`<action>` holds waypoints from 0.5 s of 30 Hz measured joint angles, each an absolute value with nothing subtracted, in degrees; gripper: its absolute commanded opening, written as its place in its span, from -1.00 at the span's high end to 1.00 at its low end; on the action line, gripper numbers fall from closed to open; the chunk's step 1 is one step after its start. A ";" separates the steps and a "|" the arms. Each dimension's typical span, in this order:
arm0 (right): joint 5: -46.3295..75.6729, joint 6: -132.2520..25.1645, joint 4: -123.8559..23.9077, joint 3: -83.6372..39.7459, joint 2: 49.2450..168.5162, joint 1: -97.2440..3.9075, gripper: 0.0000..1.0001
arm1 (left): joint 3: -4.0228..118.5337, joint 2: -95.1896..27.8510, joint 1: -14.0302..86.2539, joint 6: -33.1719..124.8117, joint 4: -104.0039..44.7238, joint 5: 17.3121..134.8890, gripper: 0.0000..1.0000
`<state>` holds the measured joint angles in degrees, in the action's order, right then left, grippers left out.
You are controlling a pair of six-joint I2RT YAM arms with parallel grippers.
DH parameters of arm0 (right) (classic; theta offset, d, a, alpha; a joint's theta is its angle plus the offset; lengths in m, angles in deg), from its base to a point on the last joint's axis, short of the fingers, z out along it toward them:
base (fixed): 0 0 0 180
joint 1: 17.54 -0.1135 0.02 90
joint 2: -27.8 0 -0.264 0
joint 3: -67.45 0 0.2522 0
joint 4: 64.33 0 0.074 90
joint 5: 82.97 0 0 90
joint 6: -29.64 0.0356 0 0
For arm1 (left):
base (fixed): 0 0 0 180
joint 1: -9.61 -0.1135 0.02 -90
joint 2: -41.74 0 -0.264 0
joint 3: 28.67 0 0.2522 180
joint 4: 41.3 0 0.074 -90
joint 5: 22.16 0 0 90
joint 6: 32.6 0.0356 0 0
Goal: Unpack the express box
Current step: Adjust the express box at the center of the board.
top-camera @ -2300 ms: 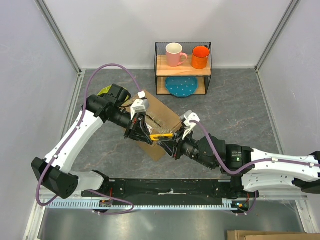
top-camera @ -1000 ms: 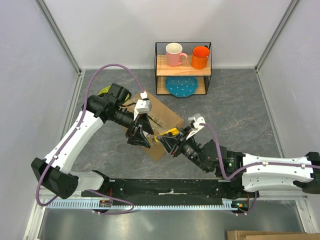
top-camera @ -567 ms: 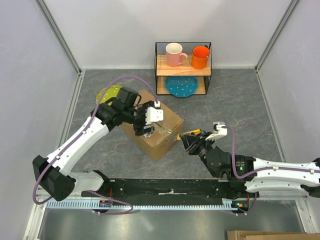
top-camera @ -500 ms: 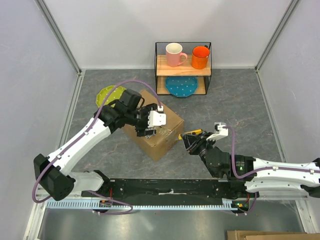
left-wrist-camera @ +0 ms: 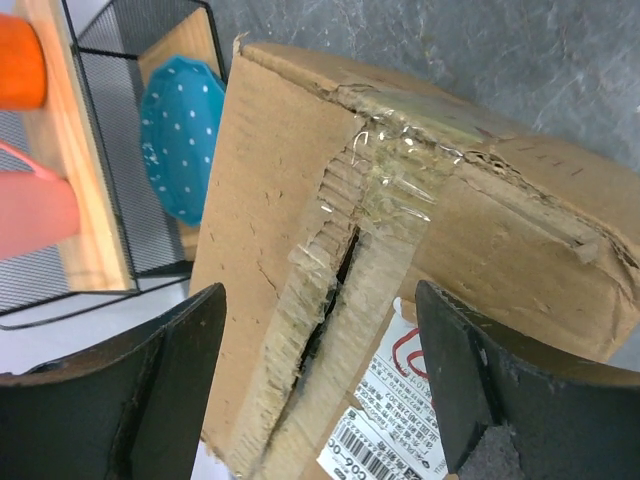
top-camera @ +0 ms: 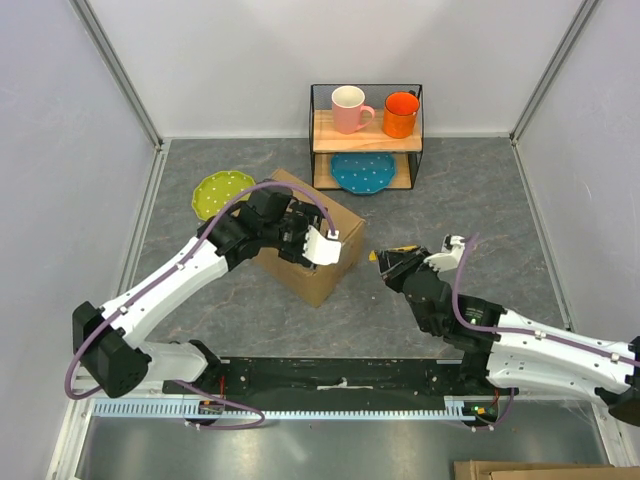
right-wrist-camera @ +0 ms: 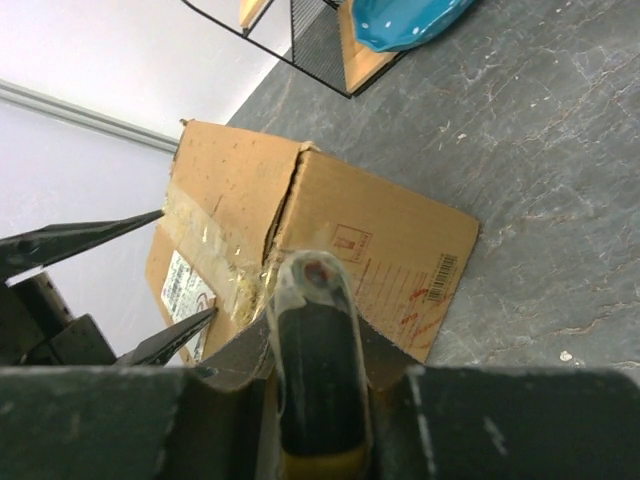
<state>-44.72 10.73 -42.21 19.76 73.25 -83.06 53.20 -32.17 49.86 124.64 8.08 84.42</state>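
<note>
- The box (top-camera: 302,277) stands on the grey table (top-camera: 470,200), near the wire shelf (top-camera: 365,143), and the tape on its seam is torn.
- The left gripper (left-wrist-camera: 320,292) is spread wide over this seam and holds nothing.
- The right gripper (right-wrist-camera: 313,345), beside the box, is clamped on a black and yellow cutter (right-wrist-camera: 318,400).

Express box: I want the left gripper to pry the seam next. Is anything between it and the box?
Nothing visible. The left gripper hangs open over the express box, the torn taped seam showing between its fingers. The right gripper holds its cutter clear of it.
</note>
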 measured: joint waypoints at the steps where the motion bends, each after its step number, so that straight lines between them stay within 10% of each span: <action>1: -43.78 11.54 -42.23 19.76 74.04 -82.31 1.00 | 52.66 -31.91 49.88 126.54 7.75 84.18 -0.68; 8: -36.91 14.77 -44.13 19.78 77.86 -75.67 1.00 | 55.45 -32.59 48.73 135.94 12.21 84.51 -0.68; 15: -32.24 15.50 -48.81 19.78 79.41 -71.76 1.00 | 84.55 -45.61 40.59 129.14 24.80 92.35 -0.66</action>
